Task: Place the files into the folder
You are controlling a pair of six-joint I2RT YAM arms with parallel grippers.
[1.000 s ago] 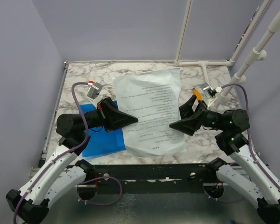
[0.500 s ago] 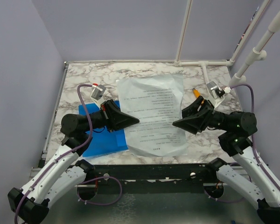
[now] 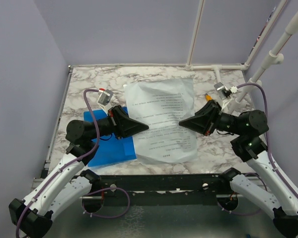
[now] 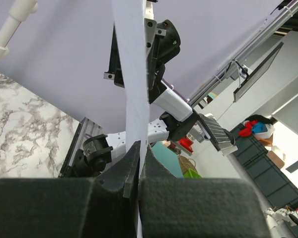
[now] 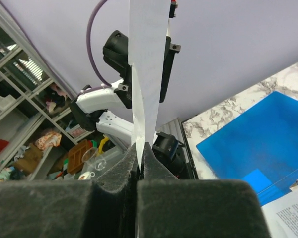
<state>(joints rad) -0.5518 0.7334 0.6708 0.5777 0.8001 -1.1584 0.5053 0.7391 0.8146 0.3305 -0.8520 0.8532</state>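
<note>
The thin white paper sheets printed with black text [image 3: 161,106] are pinched at both sides. The left claw [image 3: 145,128] is shut on their left edge and the right claw [image 3: 182,123] is shut on their right edge. In each wrist view the paper [image 4: 135,74] [image 5: 147,49] is seen edge-on, rising from between closed jaws. The sheets appear to be slung between the two claws, above the grey-veined marble surface [image 3: 89,82], with the far end standing up higher than the claws. The flat, glossy bright-blue plastic folder [image 3: 108,148] lies on the surface at the near left, under the left arm. Its right edge is tucked beneath the left margin of the sheets. Whether the folder is open cannot be told. The step in hand is judged to be the carrying of the sheets across to the folder. For this to be done well, the two claws should be moved together and kept equally far apart, so that the paper is neither torn nor allowed to buckle. The sheets should be kept lifted clear of the folder's edge and lowered squarely within its outline. The left arm should be kept from pressing on the folder.
</note>
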